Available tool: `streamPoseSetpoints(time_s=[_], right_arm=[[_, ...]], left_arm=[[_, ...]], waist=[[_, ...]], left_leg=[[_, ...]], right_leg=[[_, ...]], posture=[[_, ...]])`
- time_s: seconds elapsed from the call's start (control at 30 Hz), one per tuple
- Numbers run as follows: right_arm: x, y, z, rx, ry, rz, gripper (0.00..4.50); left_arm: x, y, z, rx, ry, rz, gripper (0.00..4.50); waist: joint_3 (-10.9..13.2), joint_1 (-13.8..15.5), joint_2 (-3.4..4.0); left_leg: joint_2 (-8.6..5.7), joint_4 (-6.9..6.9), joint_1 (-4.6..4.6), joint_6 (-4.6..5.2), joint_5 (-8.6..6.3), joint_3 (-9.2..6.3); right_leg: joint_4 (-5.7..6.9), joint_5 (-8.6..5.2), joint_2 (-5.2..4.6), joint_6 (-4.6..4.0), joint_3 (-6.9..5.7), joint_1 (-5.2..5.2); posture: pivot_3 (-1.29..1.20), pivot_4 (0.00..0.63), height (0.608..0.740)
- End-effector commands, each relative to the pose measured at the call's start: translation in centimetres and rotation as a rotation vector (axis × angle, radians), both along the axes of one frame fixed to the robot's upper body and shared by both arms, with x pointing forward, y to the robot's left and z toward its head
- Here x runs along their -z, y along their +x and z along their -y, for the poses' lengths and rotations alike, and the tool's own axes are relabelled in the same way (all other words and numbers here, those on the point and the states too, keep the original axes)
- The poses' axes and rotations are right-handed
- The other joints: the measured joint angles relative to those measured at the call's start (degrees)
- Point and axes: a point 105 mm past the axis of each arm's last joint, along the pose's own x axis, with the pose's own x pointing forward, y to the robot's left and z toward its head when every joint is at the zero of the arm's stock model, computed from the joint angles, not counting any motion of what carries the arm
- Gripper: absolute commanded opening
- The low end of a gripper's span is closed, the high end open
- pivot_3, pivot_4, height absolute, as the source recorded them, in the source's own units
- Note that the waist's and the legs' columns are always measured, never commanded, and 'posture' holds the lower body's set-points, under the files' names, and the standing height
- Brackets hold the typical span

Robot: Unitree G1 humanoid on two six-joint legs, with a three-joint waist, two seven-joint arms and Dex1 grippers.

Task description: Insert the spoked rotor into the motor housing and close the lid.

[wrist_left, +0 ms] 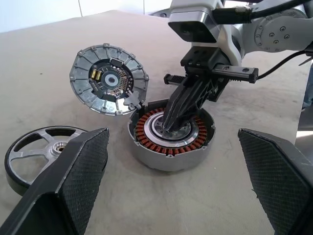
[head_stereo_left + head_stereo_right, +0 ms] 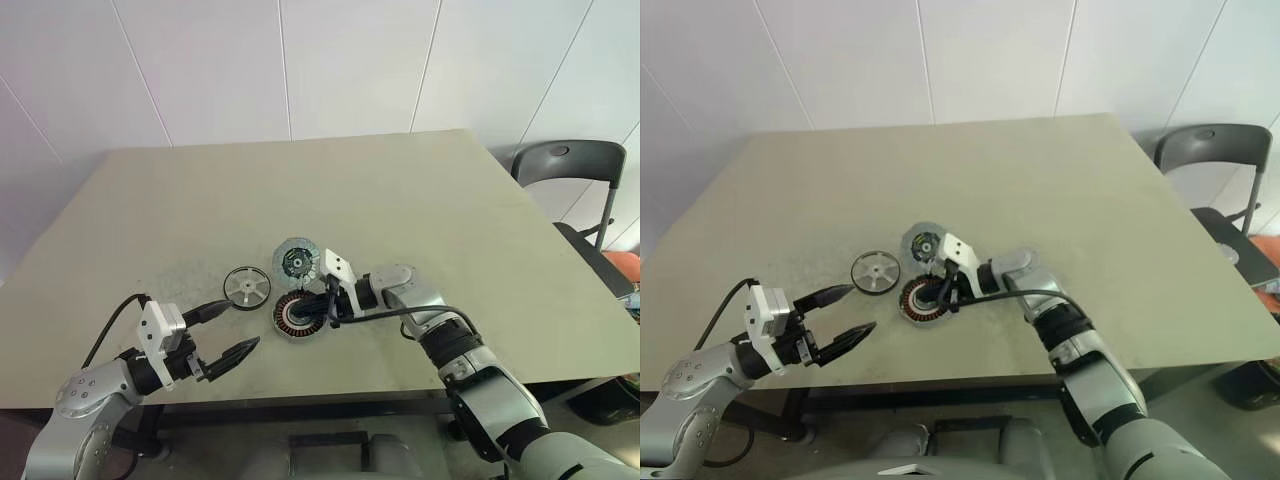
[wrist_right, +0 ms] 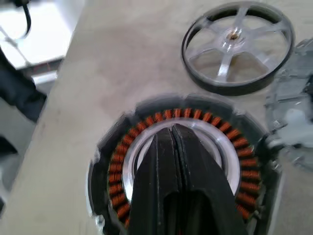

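Observation:
The motor housing [image 2: 290, 322] sits open on the table, its coppery windings [image 3: 117, 166] showing. My right gripper [image 1: 168, 127] is shut, holding nothing, and its fingertips reach down into the housing's centre. The lid [image 1: 108, 79] stands tilted with its inner face showing, and its edge touches the housing's rim. To the left of the housing, the spoked rotor [image 2: 246, 287] lies flat on the table. My left gripper [image 2: 245, 322] hovers open near the table's front edge, to the left of the housing, with nothing between its fingers [image 1: 73, 181].
The beige table [image 2: 400, 200] reaches back to a white wall. A grey chair [image 2: 565, 165] stands past the table's right edge. A black cable [image 2: 385, 315] runs along my right forearm.

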Motion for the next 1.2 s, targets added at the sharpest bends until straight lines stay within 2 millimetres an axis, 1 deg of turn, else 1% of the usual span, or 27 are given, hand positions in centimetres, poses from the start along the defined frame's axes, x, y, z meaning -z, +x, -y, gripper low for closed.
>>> streamPoseSetpoints(time_s=[0.03,0.13,0.27,0.33,0.47,0.53,0.57,0.63,0.7,0.73,0.8,0.9,0.97,1.0,1.07,1.1,1.2], right_arm=[[-3.6,1.0,-0.9,-0.014,0.073,0.095,0.03],[-3.1,0.9,-0.7,-0.035,0.022,0.127,0.03],[-1.4,0.7,0.1,-0.048,-0.062,0.142,0.03],[-1.2,0.7,0.3,-0.049,-0.068,0.143,0.03],[-3.3,0.8,-0.7,-0.029,0.043,0.125,0.03],[-5.3,1.0,-1.3,-0.011,0.149,0.101,0.03],[-5.9,1.0,-1.5,-0.009,0.180,0.092,0.03],[-6.2,0.8,-1.5,-0.015,0.187,0.089,0.03],[-5.6,0.7,-1.3,-0.016,0.165,0.084,0.03],[-5.0,0.5,-1.2,-0.019,0.140,0.082,0.03],[-3.0,0.1,-0.7,-0.038,0.052,0.073,0.03],[0.8,-0.3,0.8,-0.060,-0.127,0.101,0.03],[2.1,0.0,1.3,-0.021,-0.170,0.075,0.03],[2.4,0.1,1.4,-0.011,-0.180,0.070,0.03],[1.9,0.3,1.0,0.002,-0.149,0.077,0.03],[1.4,0.4,0.7,0.002,-0.125,0.084,0.03],[-0.8,0.7,-0.3,0.010,-0.010,0.086,0.03]], left_arm=[[-0.8,0.2,-0.1,0.004,0.002,0.042,4.50],[-0.8,0.3,0.0,0.004,0.002,0.043,4.50],[-0.7,0.2,0.1,0.001,0.001,0.041,4.50],[-0.7,0.1,0.1,-0.001,0.000,0.039,4.50],[-0.7,0.1,0.1,-0.002,0.000,0.037,4.50],[-0.8,0.1,0.1,-0.002,0.000,0.039,4.50],[-0.8,0.1,0.0,-0.002,0.001,0.040,4.50],[-0.8,0.2,0.0,-0.002,0.000,0.041,4.50],[-0.8,0.2,0.0,-0.001,0.000,0.041,4.50],[-0.8,0.2,0.0,-0.001,0.000,0.042,4.50],[-0.9,0.2,0.0,0.000,-0.001,0.042,4.50],[-0.9,0.3,0.1,0.000,-0.002,0.043,4.50],[-0.9,0.3,0.0,-0.002,-0.002,0.044,4.50],[-0.9,0.2,0.0,-0.003,-0.002,0.045,4.50],[-0.9,0.2,0.0,-0.005,0.001,0.046,4.50],[-0.9,0.2,0.0,-0.006,0.001,0.046,4.50],[-1.0,0.3,0.0,-0.005,0.002,0.050,4.50]], waist=[[0.0,0.0,0.00],[0.0,0.1,-0.01],[0.0,0.1,0.00],[0.0,0.1,-0.01],[0.0,-0.1,-0.01],[0.0,0.0,0.00],[0.0,0.0,0.00],[0.0,0.0,0.00],[0.0,0.2,0.00],[0.0,0.2,0.00],[0.0,0.2,0.00],[0.0,0.2,-0.01],[0.0,0.1,0.06],[0.0,-0.1,0.08],[0.0,-0.1,0.05],[0.0,0.0,0.05],[0.0,0.0,0.04]], left_leg=[[0.00,-0.02,-0.01,0.00,0.00,0.00],[0.00,-0.04,-0.02,0.00,0.00,0.00],[-0.01,-0.02,-0.02,0.00,0.00,0.00],[-0.01,-0.02,-0.02,0.00,0.00,0.00],[0.00,-0.02,-0.01,0.00,0.00,0.00],[0.00,-0.03,-0.01,0.00,0.00,0.00],[0.00,-0.03,-0.02,0.00,0.00,0.00],[0.00,-0.03,-0.02,0.00,0.00,0.00],[0.00,-0.03,-0.02,0.00,0.00,0.00],[-0.01,-0.02,-0.02,0.00,0.00,0.00],[-0.01,0.00,-0.02,0.00,0.00,0.00],[-0.01,-0.01,-0.01,0.00,0.00,0.01],[-0.01,-0.02,-0.02,0.00,0.00,0.01],[-0.01,-0.02,0.00,0.00,0.00,0.03],[0.01,-0.02,0.10,0.00,0.00,0.04],[0.01,0.00,0.12,0.00,0.00,0.03],[0.01,0.04,0.08,0.00,0.00,0.03]], right_leg=[[0.00,0.04,0.00,-0.06,0.00,-0.02],[-0.02,0.05,0.00,-0.06,0.00,-0.01],[-0.03,0.01,0.00,-0.02,0.00,0.00],[-0.02,0.00,0.00,0.00,0.00,0.00],[-0.01,-0.01,0.00,0.01,0.00,-0.01],[-0.01,-0.01,0.00,0.00,0.00,-0.01],[-0.01,0.00,0.00,-0.01,0.00,-0.02],[-0.01,0.02,0.00,-0.02,0.00,-0.02],[-0.02,0.01,0.00,-0.01,0.00,0.00],[-0.03,0.00,0.00,0.00,0.00,0.01],[-0.03,0.00,0.00,0.00,0.00,0.01],[-0.03,-0.02,0.00,0.02,0.00,0.01],[-0.03,-0.02,0.00,0.01,0.00,0.00],[-0.03,-0.02,-0.01,0.01,0.01,0.01],[-0.01,-0.03,0.02,0.02,0.02,0.09],[-0.01,-0.03,0.02,0.02,0.02,0.12],[-0.01,-0.03,0.02,0.02,0.02,0.12]], posture=[[0.00,0.000,0.740],[0.00,0.000,0.740],[0.00,0.000,0.740],[0.00,0.000,0.740],[0.00,0.000,0.740],[0.00,0.000,0.740],[0.00,0.000,0.740],[0.00,0.000,0.740],[0.00,0.000,0.740],[0.00,0.000,0.740],[0.00,0.000,0.740],[0.00,0.000,0.740],[0.00,0.000,0.740],[0.00,0.000,0.740],[0.00,0.000,0.740],[0.00,0.000,0.740],[0.00,0.000,0.740]])
